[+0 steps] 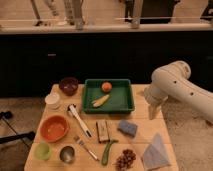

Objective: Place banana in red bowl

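Judging from how things lie, task is at the very start, nothing done yet. Banana [100, 101] lies in the green tray [122, 100], front-left part of it, w/ an orange fruit [106, 86] just behind, the two apart. Red bowl [54, 128] sits on the front-left of the tabletop [147, 122], well apart from the tray, and looks empty. Btwn tray and bowl a white-handled utensil [79, 120] lies diagonally. A dark maroon bowl [68, 85] and a white cup [52, 100] stand left of the tray.

Gripper [151, 107] hangs at the end of the white arm [172, 85], just off the tray's right side, over the tabletop's right edge. It's near the tray but not over the banana, and carries nothing as far as shows. Can't tell whether it's apart or together.

Left to do, i.e. all of it:
- reach in over the tray
- take the banana w/o nudging the orange fruit
- lift clear of the tray wall
- carry it front-left past the utensil
- set it down in the red bowl and let go
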Robot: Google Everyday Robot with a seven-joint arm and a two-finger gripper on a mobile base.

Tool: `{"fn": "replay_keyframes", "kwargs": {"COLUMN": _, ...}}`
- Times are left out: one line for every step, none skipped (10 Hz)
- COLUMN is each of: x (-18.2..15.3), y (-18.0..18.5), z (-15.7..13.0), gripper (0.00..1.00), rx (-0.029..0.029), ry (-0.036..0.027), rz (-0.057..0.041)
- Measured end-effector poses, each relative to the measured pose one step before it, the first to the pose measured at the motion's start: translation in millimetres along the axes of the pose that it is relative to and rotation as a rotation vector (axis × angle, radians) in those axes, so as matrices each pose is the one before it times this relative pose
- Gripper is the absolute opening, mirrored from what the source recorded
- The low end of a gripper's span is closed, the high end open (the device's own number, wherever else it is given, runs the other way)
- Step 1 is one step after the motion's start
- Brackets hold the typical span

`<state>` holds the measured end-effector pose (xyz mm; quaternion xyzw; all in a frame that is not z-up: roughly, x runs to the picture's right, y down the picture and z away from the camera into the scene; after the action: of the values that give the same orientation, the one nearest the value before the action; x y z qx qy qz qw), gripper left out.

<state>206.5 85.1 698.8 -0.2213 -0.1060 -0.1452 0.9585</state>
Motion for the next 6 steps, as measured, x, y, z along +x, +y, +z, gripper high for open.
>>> {"fn": "replay_keyframes", "kwargs": {"x": 0.27, "y": 0.01, "z": -0.97, "gripper": 0.80, "rx": 0.04371, "ry": -0.01394, "rz": -0.02921}}
{"fn": "replay_keyframes", "kwargs": {"x": -3.79, "y": -3.64, "z": 0.69, "gripper": 0.80, "rx": 0.05340, "ry": -0.02206, "rz": -0.07026}}
{"fn": "replay_keyframes", "kwargs": {"x": -4.64, "y": -5.53, "z": 2.40, "gripper": 0.80, "rx": 0.01830, "ry": -0.00973, "rz": -0.05057}}
{"fn": "replay_keyframes", "kwargs": {"x": -4.65, "y": -6.49, "z": 3.33, "gripper": 0.80, "rx": 0.01526, "ry": -0.01175, "rz": -0.05561}}
{"fn": "replay_keyframes", "kwargs": {"x": -0.92, "y": -4.18, "z": 2.39, "gripper": 0.80, "rx": 0.01087, "ry": -0.00760, "rz": -0.02838}}
{"fn": "replay_keyframes", "kwargs": {"x": -4.35, "y": -8.64, "z": 4.38, "gripper": 0.80, "rx": 0.01010, "ry": -0.01006, "rz": -0.03311}}
